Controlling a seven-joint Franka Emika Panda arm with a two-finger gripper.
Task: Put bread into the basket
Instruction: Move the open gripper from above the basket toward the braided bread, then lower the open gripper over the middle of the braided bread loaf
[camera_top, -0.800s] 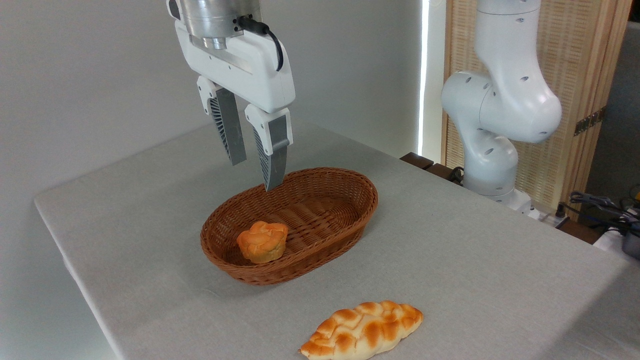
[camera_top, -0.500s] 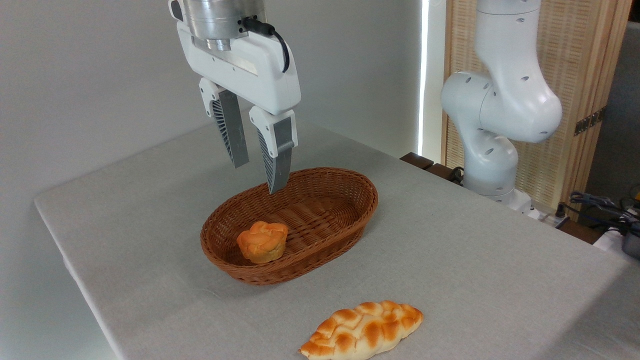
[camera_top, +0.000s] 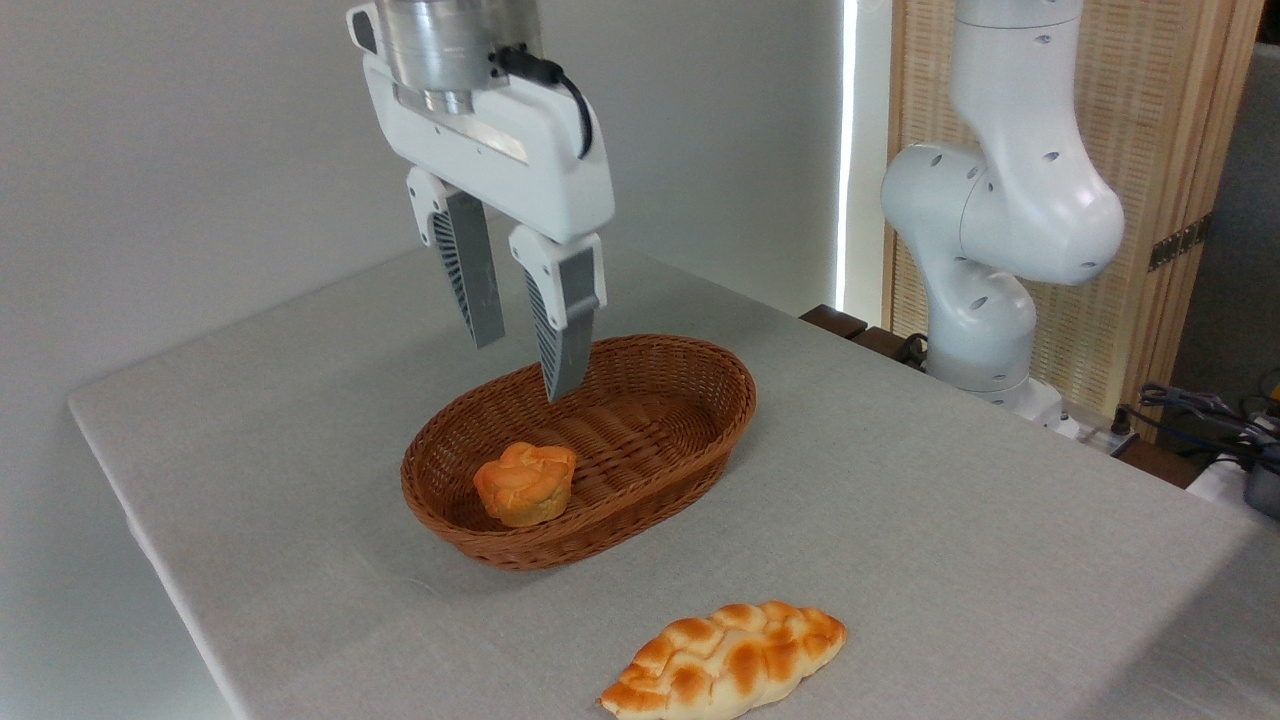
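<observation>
Grey cloth-covered table (camera_top: 950, 520) against a plain pale wall, slatted wooden screen behind the arm's base.

Gripper (camera_top: 528, 368): fingers spread, empty, hanging over the far rim of the basket (camera_top: 690, 450).

Basket: oval brown wicker, directly below the gripper; holds one small orange bun (camera_top: 525, 484) at its near end.

Bread (camera_top: 725, 662): long braided loaf, pale cream with browned bumps, tapered ends, flat on the table, well apart from the gripper, nearer the camera and rightward.

Step, judged: approach, loaf not yet reached. Next move calls for travelling over to the loaf, descending and straddling its width.
</observation>
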